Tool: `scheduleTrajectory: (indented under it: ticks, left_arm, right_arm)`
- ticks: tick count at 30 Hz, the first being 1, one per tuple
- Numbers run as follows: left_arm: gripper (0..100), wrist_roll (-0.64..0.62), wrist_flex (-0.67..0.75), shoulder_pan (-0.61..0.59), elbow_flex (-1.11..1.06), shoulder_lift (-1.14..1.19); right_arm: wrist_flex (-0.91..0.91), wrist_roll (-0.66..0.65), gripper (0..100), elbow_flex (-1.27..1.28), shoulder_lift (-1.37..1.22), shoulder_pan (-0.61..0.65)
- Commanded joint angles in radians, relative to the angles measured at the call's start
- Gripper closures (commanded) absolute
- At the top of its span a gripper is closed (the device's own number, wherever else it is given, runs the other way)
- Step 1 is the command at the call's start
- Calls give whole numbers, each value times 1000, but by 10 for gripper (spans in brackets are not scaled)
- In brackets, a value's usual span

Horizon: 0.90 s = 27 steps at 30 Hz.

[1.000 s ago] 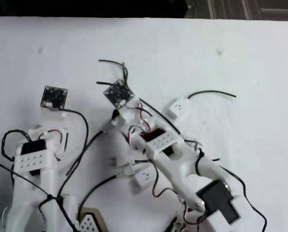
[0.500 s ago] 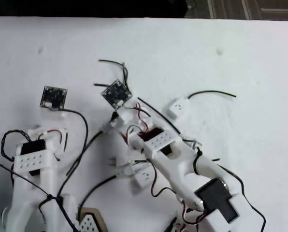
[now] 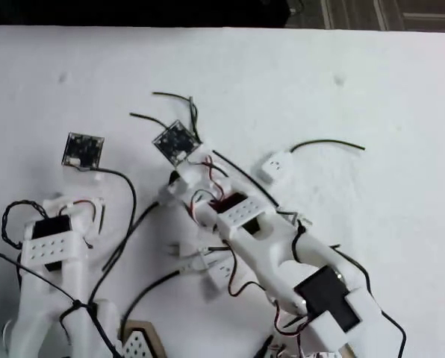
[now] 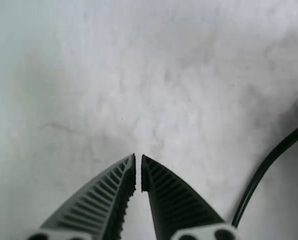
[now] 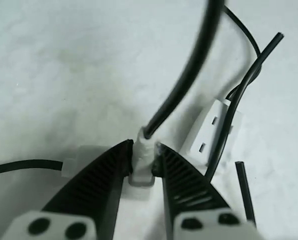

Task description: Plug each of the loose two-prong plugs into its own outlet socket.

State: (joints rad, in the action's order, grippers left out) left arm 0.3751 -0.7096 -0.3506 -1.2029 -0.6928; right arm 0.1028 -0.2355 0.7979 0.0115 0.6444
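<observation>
My right gripper is shut on a white two-prong plug whose black cord rises away from it. Just beyond the fingertips lies a white outlet socket with two slots facing up. Beside the gripper lies a second white plug with its own black cord. In the high view the right arm stretches from the lower right to the table's middle. My left gripper is shut on nothing above bare white table. The left arm stands at the lower left.
Another white socket with a black cord lies to the right of the right arm. More white connector pieces sit under that arm. Loose black cords with cut ends trail across the middle. A black cord runs beside the left gripper.
The right arm has pushed farther from the front edge and to the left, carrying the plug. The left arm has kept still.
</observation>
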Motion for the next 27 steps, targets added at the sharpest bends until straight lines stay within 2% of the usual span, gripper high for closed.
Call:
scheduleTrajectory:
  ticks: [1,14,19,27]
  left_arm:
    - [950,11,15,-10,2,-24]
    - [950,11,15,-10,2,-22]
    - [950,11,15,-10,2,-22]
    - [950,11,15,-10,2,-22]
  right_arm:
    - [18,-3,981,-17,-1,25]
    - [160,-2,981,-23,1,-7]
    - [160,126,981,-23,1,-38]
    - [297,186,981,-94,-4,-35]
